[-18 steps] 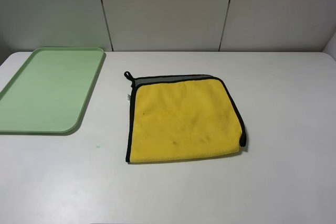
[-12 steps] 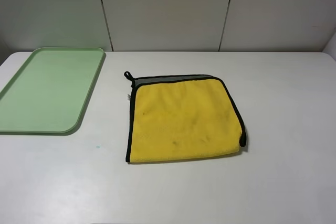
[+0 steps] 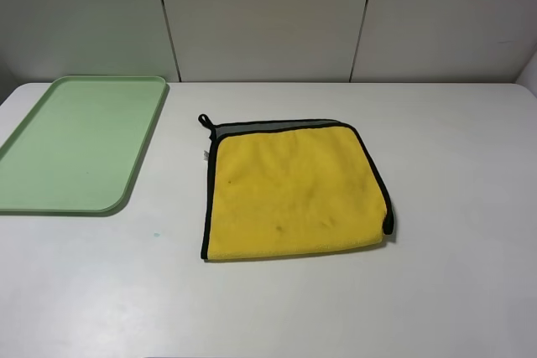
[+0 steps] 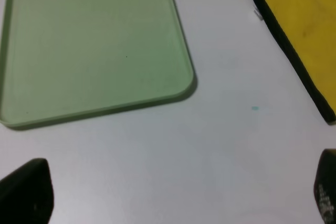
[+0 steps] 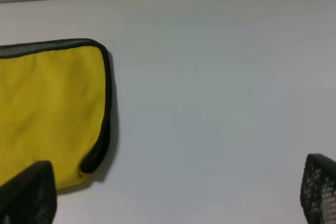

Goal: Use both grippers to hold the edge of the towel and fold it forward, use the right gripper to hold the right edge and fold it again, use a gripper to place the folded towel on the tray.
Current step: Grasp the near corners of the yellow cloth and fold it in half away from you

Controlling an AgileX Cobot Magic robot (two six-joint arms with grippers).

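Observation:
The yellow towel point(image 3: 294, 194) lies flat on the white table, with a strip of grey reverse showing along its far side. Its black bound edge point(image 3: 375, 169) runs round it, and the small corner loop point(image 3: 203, 120) sticks out at the far left. The pale green tray point(image 3: 75, 140) lies at the far left, with nothing on it. Neither arm shows in the high view. My left gripper point(image 4: 176, 203) is open over bare table, between the tray point(image 4: 94, 40) and the towel point(image 4: 304, 24). My right gripper point(image 5: 173, 198) is open, near the towel's right edge point(image 5: 107, 103).
The white table point(image 3: 453, 291) stretches around the towel. A pale panelled wall point(image 3: 268, 14) stands behind its far edge. A tiny teal speck point(image 3: 156, 234) lies on the table in front of the tray.

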